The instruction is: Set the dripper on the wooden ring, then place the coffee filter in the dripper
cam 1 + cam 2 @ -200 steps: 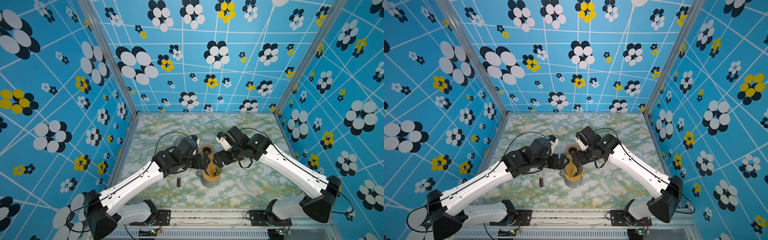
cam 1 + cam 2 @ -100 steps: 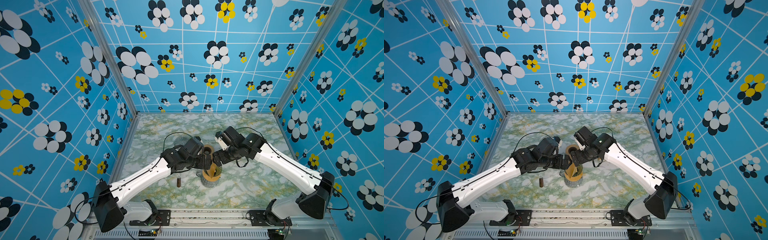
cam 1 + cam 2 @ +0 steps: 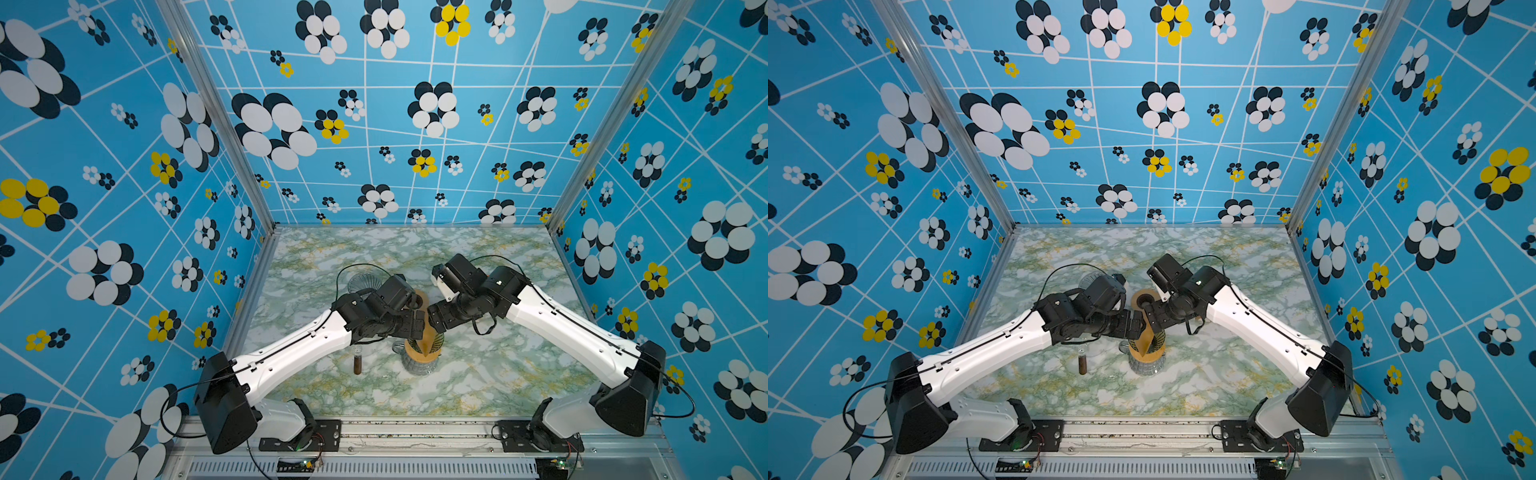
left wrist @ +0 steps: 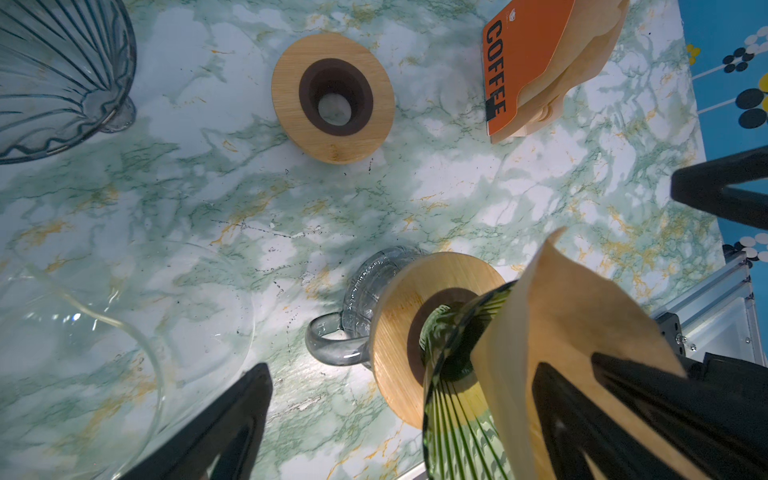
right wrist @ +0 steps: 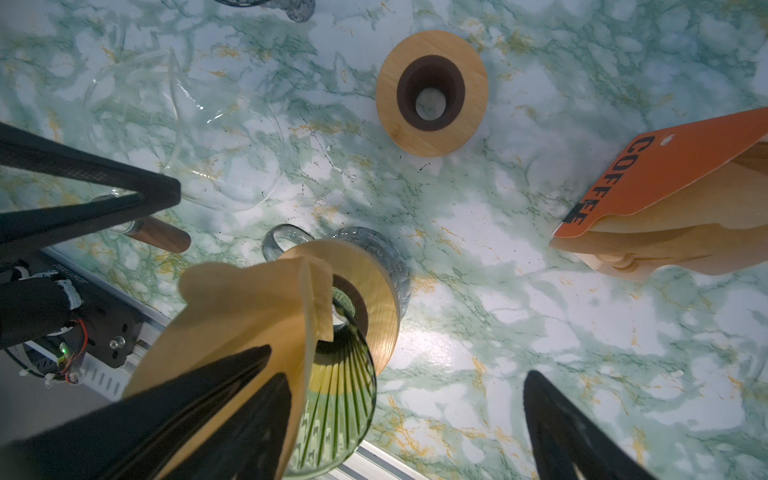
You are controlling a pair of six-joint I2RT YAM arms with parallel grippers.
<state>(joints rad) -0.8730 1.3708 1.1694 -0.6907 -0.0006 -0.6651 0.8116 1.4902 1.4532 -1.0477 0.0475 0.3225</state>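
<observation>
1. In both top views the left gripper and right gripper meet tip to tip over the dripper, near the front middle of the table. The filter stands upright in the dripper, with its top between the two tips. The dripper sits in a wood collar on a glass mug. A brown handle lies left of the mug. A spare ring lies behind the mug, and a glass cone sits further back and to the left.

2. In the left wrist view the left gripper has its jaws spread wide and clamps nothing. One finger lies against the filter; the other is well clear, beside a clear carafe. The filter's lower end sits inside the green ribbed dripper, and its upper edge rises past the rim. The ring and an orange filter pack lie apart on the table.

3. In the right wrist view the right gripper is also spread wide, with nothing pinched between its jaws. One finger rests along the filter; the other hangs over bare table. The filter's folded seam gapes slightly above the dripper. A finger of the left gripper shows just beyond the filter.
</observation>
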